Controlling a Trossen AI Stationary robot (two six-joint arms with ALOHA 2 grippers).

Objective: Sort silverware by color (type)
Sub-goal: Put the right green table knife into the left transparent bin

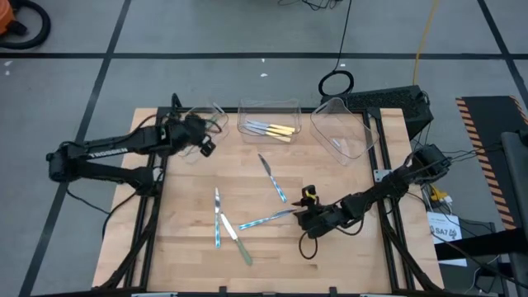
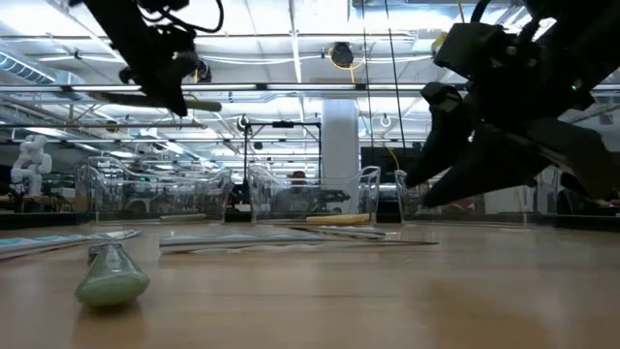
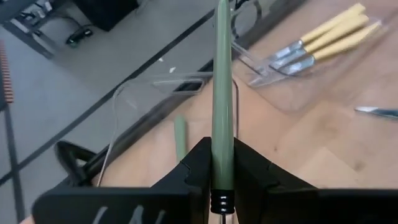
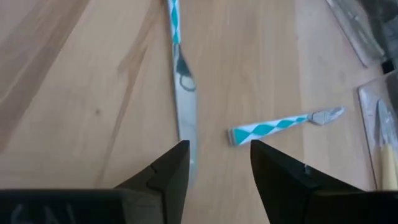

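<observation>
My left gripper [image 1: 200, 136] hangs over the left clear tray [image 1: 208, 120] at the table's far left, shut on a green-handled utensil [image 3: 222, 93]. Another green utensil [image 3: 180, 138] lies in that tray. The middle tray [image 1: 268, 111] holds yellow-handled silverware [image 1: 276, 129]. My right gripper [image 1: 304, 216] stands open just above the table at the metal end of a blue-patterned utensil [image 4: 183, 87]. Three blue-patterned pieces [image 1: 272, 177], [image 1: 217, 216], [image 1: 268, 219] and a green-handled one [image 1: 241, 245] lie flat on the wood. My left gripper pinches the green handle near its near end [image 3: 222, 163] between the two fingers. The utensil runs on forward across the fingers and lies nearly level over the left tray. In the low view the utensil [image 2: 184, 104] is lifted well clear of the table.
An empty clear tray [image 1: 342, 132] stands at the far right of the table. The green handle [image 2: 111, 276] on the wood lies close to the table's near edge. Bare wood lies between the loose pieces and the trays.
</observation>
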